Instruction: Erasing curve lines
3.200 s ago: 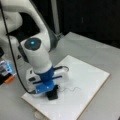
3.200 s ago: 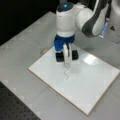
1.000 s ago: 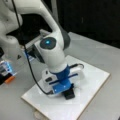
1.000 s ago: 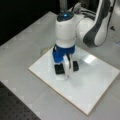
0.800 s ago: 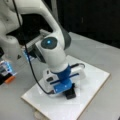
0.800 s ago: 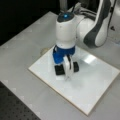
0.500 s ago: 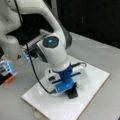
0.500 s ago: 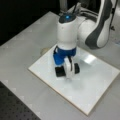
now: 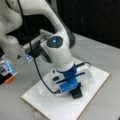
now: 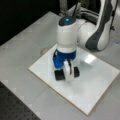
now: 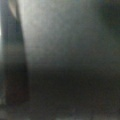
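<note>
The white rectangular board (image 9: pixel 50 105) (image 10: pixel 95 87) lies flat on the grey table in both front views. My gripper (image 9: pixel 75 91) (image 10: pixel 67 75), with its blue mount, points straight down near the board's middle. It is shut on a black eraser block (image 9: pixel 76 93) (image 10: pixel 59 74) that rests against the board's surface. No curve lines show on the bare parts of the board; anything under the eraser and the wrist is hidden. The wrist view is dark grey with a darker band on its left and shows nothing I can name.
An orange object (image 9: pixel 10 79) and a blue-lit device (image 9: pixel 6 67) stand off the board at a front view's left. A small round thing (image 10: pixel 45 51) lies by the board's edge. The arm's white body (image 10: pixel 97 32) rises behind the board.
Over the last three seconds the gripper has slid with the eraser across the board, rightwards in a front view; in the last half second it keeps sliding that way.
</note>
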Robot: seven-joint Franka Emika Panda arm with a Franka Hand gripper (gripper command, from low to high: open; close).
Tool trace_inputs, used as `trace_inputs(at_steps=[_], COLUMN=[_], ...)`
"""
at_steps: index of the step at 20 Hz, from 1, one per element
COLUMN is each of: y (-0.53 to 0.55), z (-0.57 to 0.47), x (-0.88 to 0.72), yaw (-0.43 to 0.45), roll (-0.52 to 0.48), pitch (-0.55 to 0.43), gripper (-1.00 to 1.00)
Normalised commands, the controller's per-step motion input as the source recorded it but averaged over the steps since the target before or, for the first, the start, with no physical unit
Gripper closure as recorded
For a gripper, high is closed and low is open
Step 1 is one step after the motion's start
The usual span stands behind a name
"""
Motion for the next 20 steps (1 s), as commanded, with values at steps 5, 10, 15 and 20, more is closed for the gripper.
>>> trace_inputs(at_steps=[5, 10, 15, 20], y=[0.11, 0.17, 0.21, 0.21], z=[-0.27, -0.3, -0.31, -0.31], x=[0.41, 0.43, 0.44, 0.39], yaw=[-0.166, -0.184, -0.213, -0.205], roll=[0.095, 0.102, 0.104, 0.096], pitch=[0.089, 0.083, 0.077, 0.077], gripper=[1.0, 1.0, 1.0, 1.0])
